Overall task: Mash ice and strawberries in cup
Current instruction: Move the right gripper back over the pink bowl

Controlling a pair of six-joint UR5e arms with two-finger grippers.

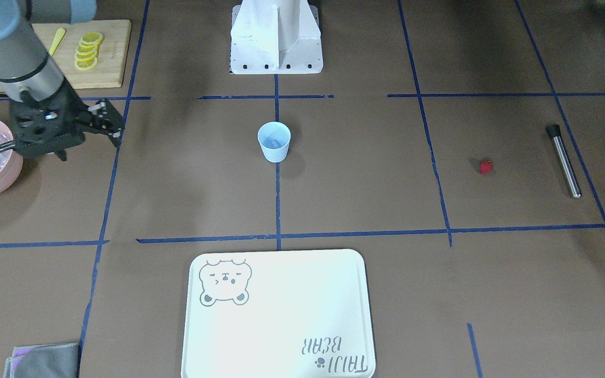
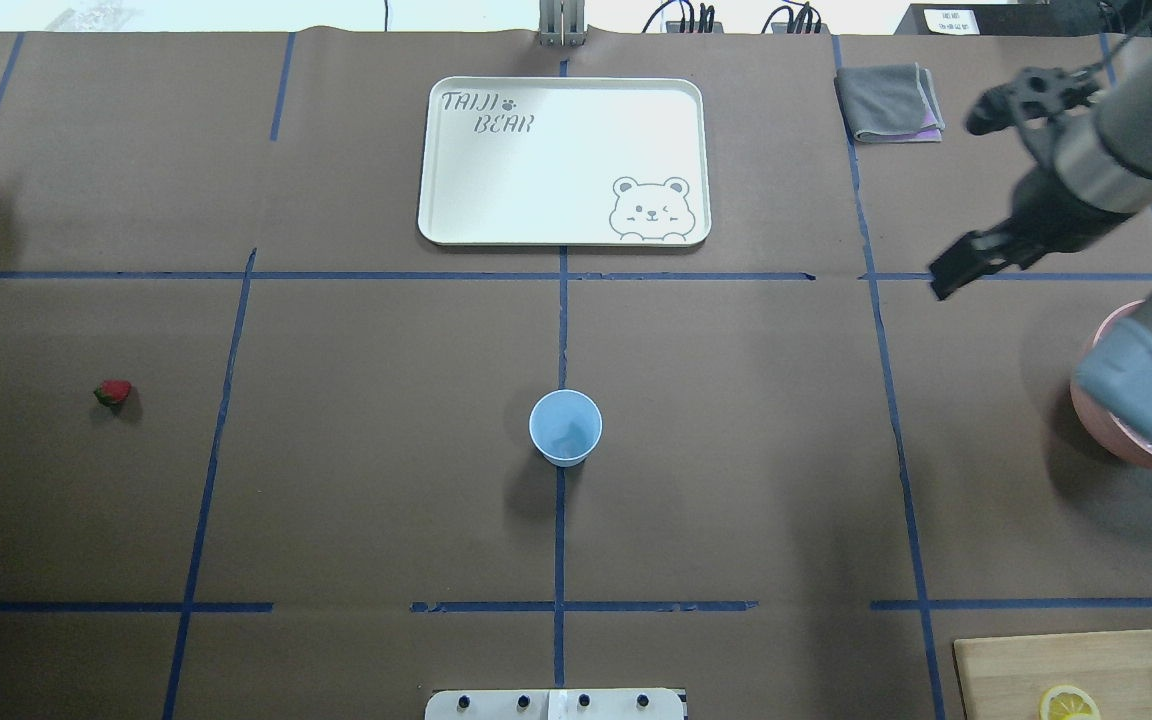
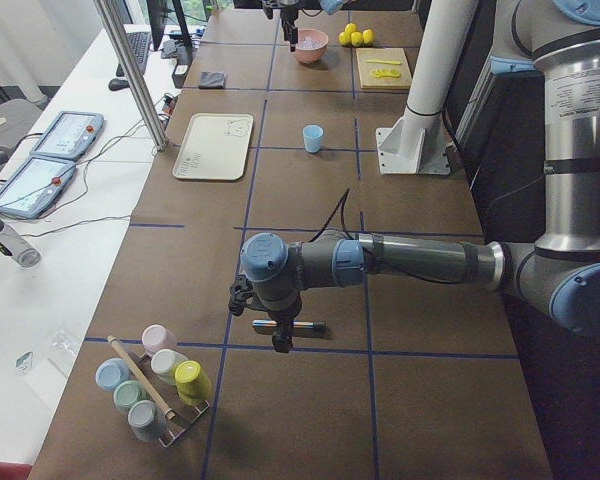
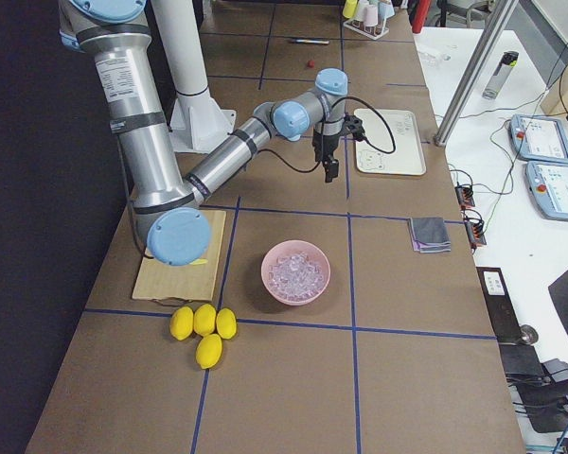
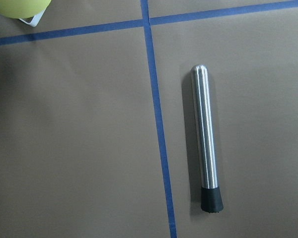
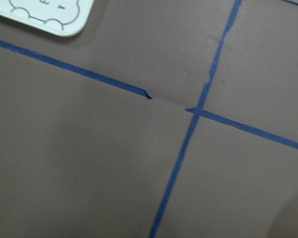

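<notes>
"Reading the table from the robot's left, what is noted?"

"A steel rod (image 5: 206,144) with a black end cap lies flat beside a blue tape line. The left hand (image 3: 279,340) hangs above it. Only one side view shows that hand, but it is open. The strawberry (image 2: 113,392) lies on the table near the rod, well apart from the cup (image 2: 565,427)."

"And the cup?"

"Upright at the table's centre, with ice (image 1: 273,143) inside. The berry is not yet in."

"Further right?"

"The right hand (image 2: 948,278) is raised near the pink bowl (image 1: 16,168) of spare cubes, on the bowl's cup side. Nothing shows between its fingers. They are spread."

"Step in hand?"

"Judged to be fetching ice from the pink bowl with the right hand. Recommended for the rod later: set the fingers crosswise to the shaft near mid-length and descend straight, since a round rod may roll out of a skewed pinch. The berry should reach the cup before any mashing."
</notes>
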